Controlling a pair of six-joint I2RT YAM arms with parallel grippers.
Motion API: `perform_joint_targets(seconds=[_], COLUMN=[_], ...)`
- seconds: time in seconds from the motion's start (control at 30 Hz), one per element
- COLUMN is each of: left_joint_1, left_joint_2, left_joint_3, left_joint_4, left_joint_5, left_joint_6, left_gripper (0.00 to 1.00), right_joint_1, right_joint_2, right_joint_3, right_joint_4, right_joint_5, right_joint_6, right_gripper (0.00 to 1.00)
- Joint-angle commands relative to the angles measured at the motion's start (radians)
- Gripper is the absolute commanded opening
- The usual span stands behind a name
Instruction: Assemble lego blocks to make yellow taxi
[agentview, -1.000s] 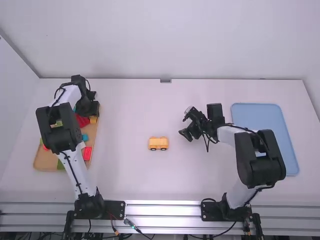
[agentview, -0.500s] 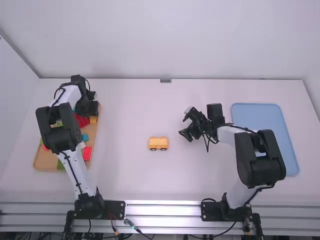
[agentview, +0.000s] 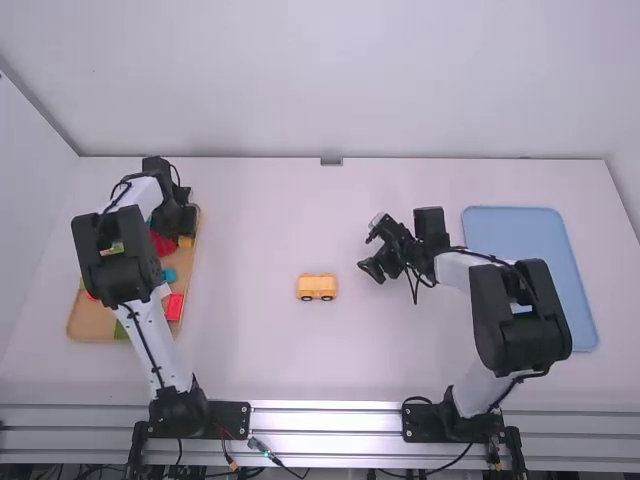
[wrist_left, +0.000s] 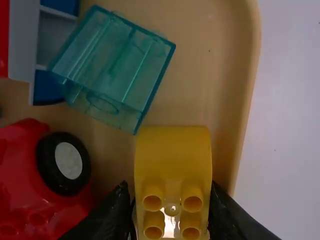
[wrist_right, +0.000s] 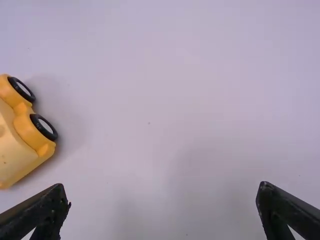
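Observation:
My left gripper (agentview: 180, 217) is low over the far right corner of the wooden tray. A yellow block (agentview: 186, 241) shows just beside it. In the left wrist view my left gripper (wrist_left: 171, 192) is closing on the yellow block (wrist_left: 173, 155), a finger on either side, studs toward the camera. An orange-yellow wheeled car base (agentview: 317, 287) stands alone mid-table; its wheeled side (wrist_right: 27, 130) appears at the left edge of the right wrist view. Right of the base and farther back, my right gripper (agentview: 371, 268) hangs above the table. In its own view the right gripper (wrist_right: 164, 195) is open, nothing between its fingers.
The wooden tray (agentview: 90, 322) at the left holds red pieces, a clear teal block (wrist_left: 112, 65), a red wheeled piece (wrist_left: 30, 175) and several other blocks. A blue tray (agentview: 520, 225) lies at the right, partly behind the right arm.
The left gripper has shifted very slightly toward the table's near side over the wooden tray. The right arm and the car base have not moved.

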Motion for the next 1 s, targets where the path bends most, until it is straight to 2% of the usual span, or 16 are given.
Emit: perform_joint_targets(seconds=[0.0, 0.13, 0.27, 0.5, 0.7, 0.83, 0.97], left_joint_1=[0.006, 0.007, 0.007, 0.006, -0.014, -0.064, -0.163], left_joint_2=[0.003, 0.003, 0.003, -0.010, -0.047, -0.079, -0.134], left_joint_3=[-0.029, -0.043, -0.043, 0.021, 0.114, 0.106, 0.022], left_joint_4=[0.004, 0.014, 0.010, -0.027, -0.130, -0.155, -0.105], left_joint_5=[0.002, 0.002, -0.007, -0.006, 0.026, 0.075, 0.012], left_joint_6=[-0.003, -0.003, -0.003, -0.010, -0.043, 0.039, 0.082], left_gripper=[0.38, 0.26, 0.21, 0.02, 0.02, 0.02, 0.02], right_joint_1=[0.002, 0.002, 0.002, 0.002, 0.002, 0.002, 0.002], right_joint_2=[-0.026, -0.026, -0.026, -0.026, -0.026, -0.026, -0.026], right_joint_3=[-0.005, -0.005, -0.005, -0.005, -0.005, -0.005, -0.005], right_joint_4=[-0.005, -0.005, -0.005, -0.004, 0.000, 0.000, 0.000], right_joint_5=[-0.006, -0.006, -0.006, -0.006, -0.006, -0.006, -0.006], right_joint_6=[0.002, 0.003, 0.003, 0.002, 0.003, 0.003, 0.003], right_gripper=[0.99, 0.99, 0.99, 0.99, 0.99, 0.99, 0.99])
